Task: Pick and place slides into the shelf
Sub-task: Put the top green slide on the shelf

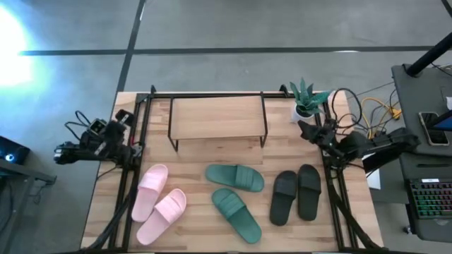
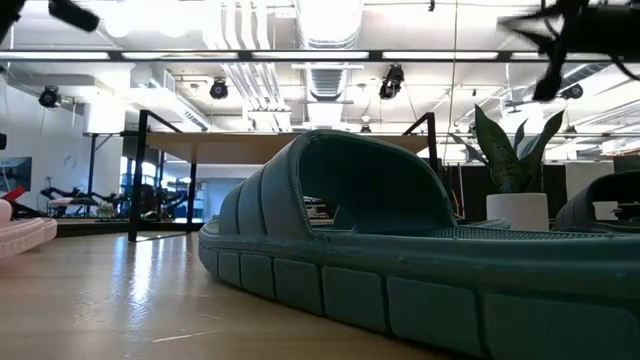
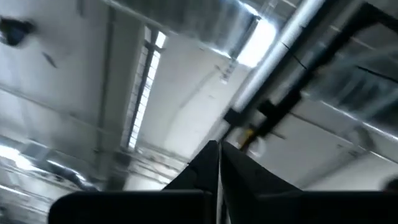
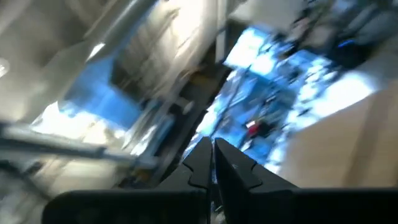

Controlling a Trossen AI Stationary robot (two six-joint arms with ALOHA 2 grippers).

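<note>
The shelf (image 1: 215,118), a black wire frame with a light wooden top board, stands on its wire legs at the far middle of the table. In front of it the slides lie flat on their soles: a pink pair (image 1: 159,203) on the left, two green ones (image 1: 235,177) (image 1: 237,214) in the middle, a black pair (image 1: 296,195) on the right. The low view shows a green slide (image 2: 400,260) close up. My left arm (image 1: 99,140) is folded at the table's left edge and its gripper (image 3: 219,158) is shut. My right arm (image 1: 339,141) is folded at the right edge, gripper (image 4: 211,154) shut. Both grippers hold nothing.
A potted plant (image 1: 308,100) in a white pot stands at the far right corner, beside the shelf. Black frame rails (image 1: 131,176) run along the table's left and right sides. Cables and a desk with a keyboard (image 1: 431,201) lie beyond the right edge.
</note>
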